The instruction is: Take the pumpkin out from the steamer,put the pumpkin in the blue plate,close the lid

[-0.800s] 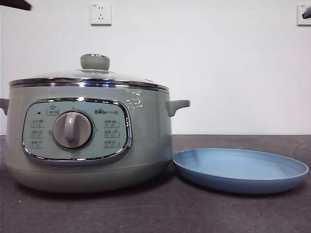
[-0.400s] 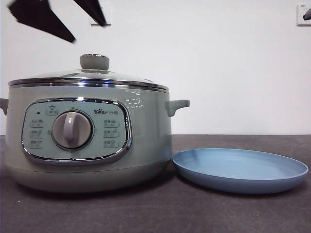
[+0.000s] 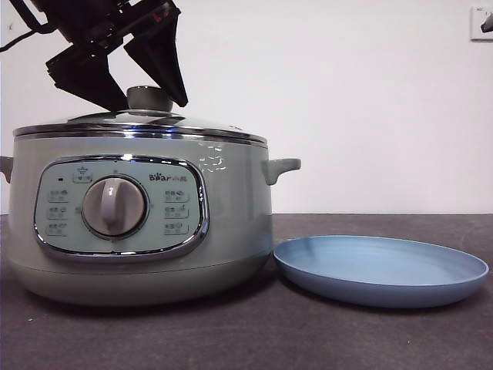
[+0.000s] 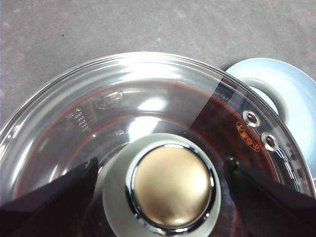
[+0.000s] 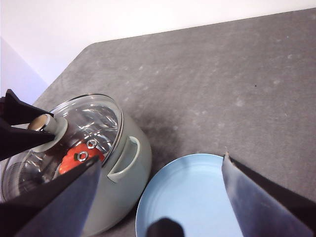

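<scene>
Setting: a dark grey, slightly speckled matte tabletop (image 3: pixel 370 339) is seen against a plain white wall (image 3: pixel 370 108) on which a white socket plate (image 3: pixel 482 21) is fixed.

Change: a second ago only a black tip was seen at the top corner of the front view; now the left gripper (image 3: pixel 143 99) has been brought down so that its two black jaws are spread wide on either side of the squat sage-green knob (image 3: pixel 149 98), with a gap left on each side and nothing gripped.

Meaning: the lid-lifting step is judged to be just starting; closing on the knob is what is called for next.

Lid: the round domed glass lid with a chrome rim (image 4: pixel 148 98) is seated on the cooker; its glass is glossy and clear, and the knob is capped with a brushed golden disc ringed in chrome.

Steamer: the large round pale sage-green electric cooker (image 3: pixel 231 223) is smooth and satin, with a chrome-framed panel and a central dial.

Pumpkin: the small orange-red toy pumpkin (image 5: pixel 74 160) is glimpsed through the glass, inside the cooker.

Plate: the wide shallow light-blue matte plate (image 3: pixel 385 287) is set just beside the cooker.

Right gripper: the right gripper (image 5: pixel 160 197) is held high over the plate, its jaws apart and nothing between them.
</scene>
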{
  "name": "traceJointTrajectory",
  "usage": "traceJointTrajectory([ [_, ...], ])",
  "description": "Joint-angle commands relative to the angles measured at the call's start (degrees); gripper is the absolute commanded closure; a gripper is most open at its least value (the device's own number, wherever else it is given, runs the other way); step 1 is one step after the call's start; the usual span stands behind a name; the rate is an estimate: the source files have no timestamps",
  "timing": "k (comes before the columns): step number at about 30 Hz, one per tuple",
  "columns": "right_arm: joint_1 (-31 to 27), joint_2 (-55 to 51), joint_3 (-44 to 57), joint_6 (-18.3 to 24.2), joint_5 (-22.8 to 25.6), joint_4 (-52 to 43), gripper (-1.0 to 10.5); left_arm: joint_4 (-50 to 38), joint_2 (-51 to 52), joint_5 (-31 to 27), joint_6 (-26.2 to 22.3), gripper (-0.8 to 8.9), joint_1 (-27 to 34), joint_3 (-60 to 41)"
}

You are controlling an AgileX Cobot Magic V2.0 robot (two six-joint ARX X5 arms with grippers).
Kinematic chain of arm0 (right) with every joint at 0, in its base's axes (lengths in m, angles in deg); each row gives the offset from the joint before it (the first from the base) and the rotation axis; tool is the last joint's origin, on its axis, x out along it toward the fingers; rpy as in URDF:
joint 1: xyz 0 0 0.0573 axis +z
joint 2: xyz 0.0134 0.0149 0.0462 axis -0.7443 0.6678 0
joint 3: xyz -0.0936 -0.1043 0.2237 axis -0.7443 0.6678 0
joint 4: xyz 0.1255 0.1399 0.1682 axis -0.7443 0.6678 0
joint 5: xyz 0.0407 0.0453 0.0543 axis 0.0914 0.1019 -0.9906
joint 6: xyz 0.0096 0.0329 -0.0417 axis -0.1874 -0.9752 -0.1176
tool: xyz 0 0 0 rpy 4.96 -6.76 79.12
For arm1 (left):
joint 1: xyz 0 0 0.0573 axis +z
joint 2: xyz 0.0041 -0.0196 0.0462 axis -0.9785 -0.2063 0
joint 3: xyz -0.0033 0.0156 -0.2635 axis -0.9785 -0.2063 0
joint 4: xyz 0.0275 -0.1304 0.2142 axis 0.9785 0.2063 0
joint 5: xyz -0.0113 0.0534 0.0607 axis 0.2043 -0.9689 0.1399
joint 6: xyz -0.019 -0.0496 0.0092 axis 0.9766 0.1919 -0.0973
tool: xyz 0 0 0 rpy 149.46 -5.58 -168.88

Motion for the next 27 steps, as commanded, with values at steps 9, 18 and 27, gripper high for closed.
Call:
traceJointTrajectory([
  [9,0.2,0.3,-0.2,0.5,0.2,-0.3,5.4,0.3,-0.4,0.0,-1.9,8.22,-0.2,0.0],
  [18,0.2,1.3,-0.2,0.5,0.2,0.0,5.4,0.6,1.9,-2.2,-1.9,8.22,-0.2,1.3],
  [27,2.4,3.5,-0.4,0.5,-0.3,-3.1,5.4,3.7,10.3,-5.8,-3.3,8.22,-0.2,8.0],
])
